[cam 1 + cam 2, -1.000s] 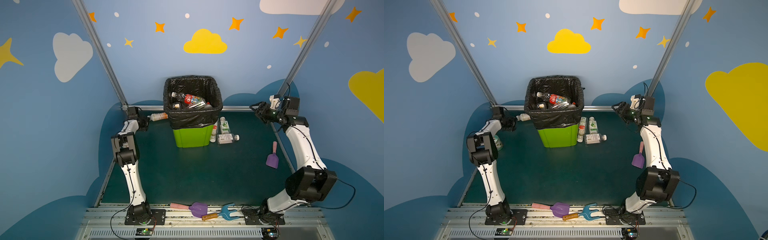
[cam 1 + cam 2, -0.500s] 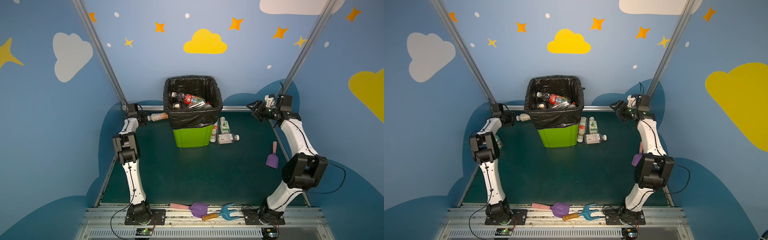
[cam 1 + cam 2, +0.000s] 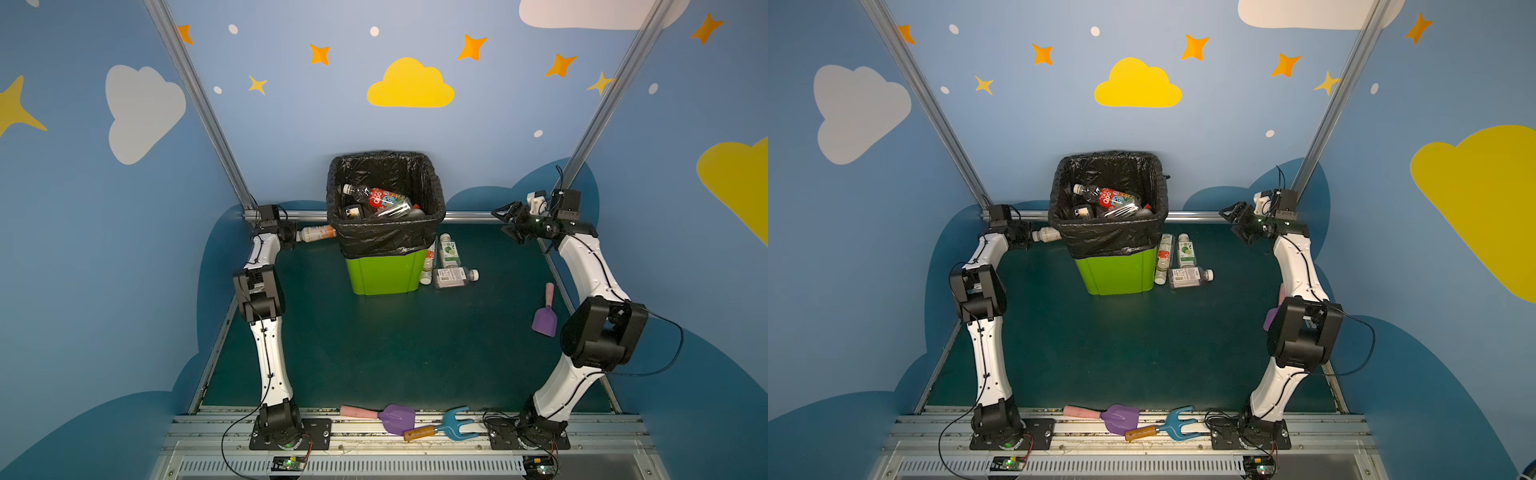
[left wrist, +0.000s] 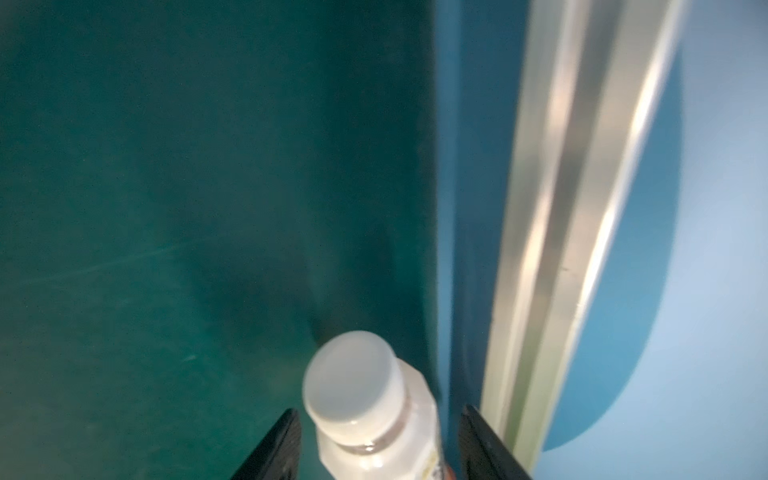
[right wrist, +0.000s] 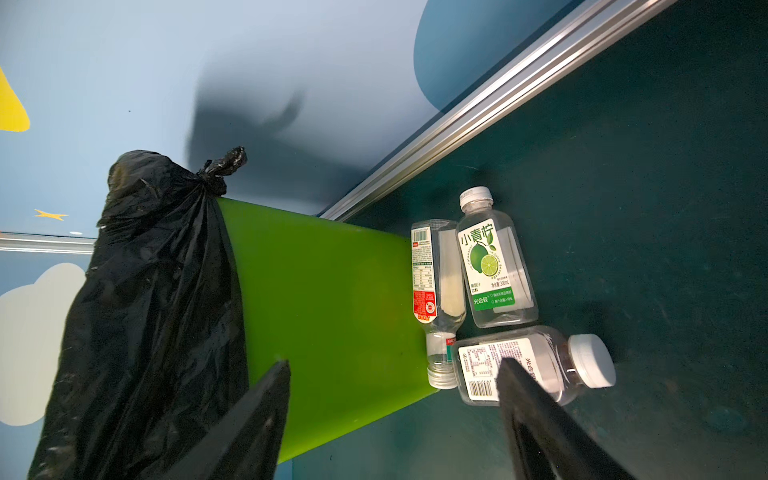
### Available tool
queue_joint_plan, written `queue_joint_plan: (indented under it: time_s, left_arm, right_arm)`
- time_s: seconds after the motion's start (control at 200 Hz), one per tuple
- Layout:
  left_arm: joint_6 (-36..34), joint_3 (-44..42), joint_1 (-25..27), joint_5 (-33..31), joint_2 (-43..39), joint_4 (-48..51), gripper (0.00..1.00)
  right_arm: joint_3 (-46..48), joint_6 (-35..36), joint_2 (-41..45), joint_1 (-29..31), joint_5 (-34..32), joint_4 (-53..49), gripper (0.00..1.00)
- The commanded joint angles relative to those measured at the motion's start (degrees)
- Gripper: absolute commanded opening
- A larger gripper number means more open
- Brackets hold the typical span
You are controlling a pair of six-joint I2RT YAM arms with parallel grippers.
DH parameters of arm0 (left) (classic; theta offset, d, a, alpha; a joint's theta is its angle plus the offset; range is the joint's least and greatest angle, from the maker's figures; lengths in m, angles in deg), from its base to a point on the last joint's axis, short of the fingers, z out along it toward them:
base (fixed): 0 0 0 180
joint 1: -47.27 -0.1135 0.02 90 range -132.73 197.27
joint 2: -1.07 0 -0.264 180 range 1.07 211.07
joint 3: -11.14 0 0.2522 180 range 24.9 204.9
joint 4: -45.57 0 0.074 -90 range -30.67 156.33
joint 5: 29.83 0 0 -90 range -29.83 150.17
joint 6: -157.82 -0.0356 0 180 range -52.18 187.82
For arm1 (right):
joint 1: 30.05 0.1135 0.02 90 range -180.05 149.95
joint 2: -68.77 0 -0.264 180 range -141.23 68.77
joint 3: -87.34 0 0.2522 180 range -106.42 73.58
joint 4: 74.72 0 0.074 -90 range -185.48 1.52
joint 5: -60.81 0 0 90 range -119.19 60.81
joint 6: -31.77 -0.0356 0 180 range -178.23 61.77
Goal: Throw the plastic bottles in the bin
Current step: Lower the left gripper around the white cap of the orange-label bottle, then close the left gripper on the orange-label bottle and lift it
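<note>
Find white-capped bottle (image 4: pixel 353 382) between left gripper (image 4: pixel 379 410) jaws, far left beside bin (image 3: pixel 386 274), still lying on floor; grip unconfirmed. Note right gripper (image 5: pixel 393 363) wide open, empty, aimed at three bottles (image 5: pixel 494 270) right of bin.

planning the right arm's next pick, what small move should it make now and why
Probably lower the right gripper toward the white-capped bottle lying crosswise: its jaws stand open and empty, and of three bottles on the floor beside the bin this one lies nearest the front.
</note>
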Motion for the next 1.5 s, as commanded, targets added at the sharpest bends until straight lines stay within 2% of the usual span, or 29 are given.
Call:
queue_joint_plan:
  time_s: [0.0,0.966,1.497]
  left_arm:
    - [-0.33,3.0,0.29,-0.88,2.03,3.32,0.62]
    - [1.34,4.76,0.86,-1.57,4.84,5.02,0.61]
    - [4.61,7.04,2.04,-3.16,8.43,3.52,0.61]
  right_arm:
    - [-1.65,0.19,-0.78,-0.54,0.8,-0.75,0.77]
    - [-1.81,-1.75,-3.14,-4.38,0.95,-0.06,0.79]
    - [-4.18,-1.67,-6.6,-6.42,2.27,-1.63,0.79]
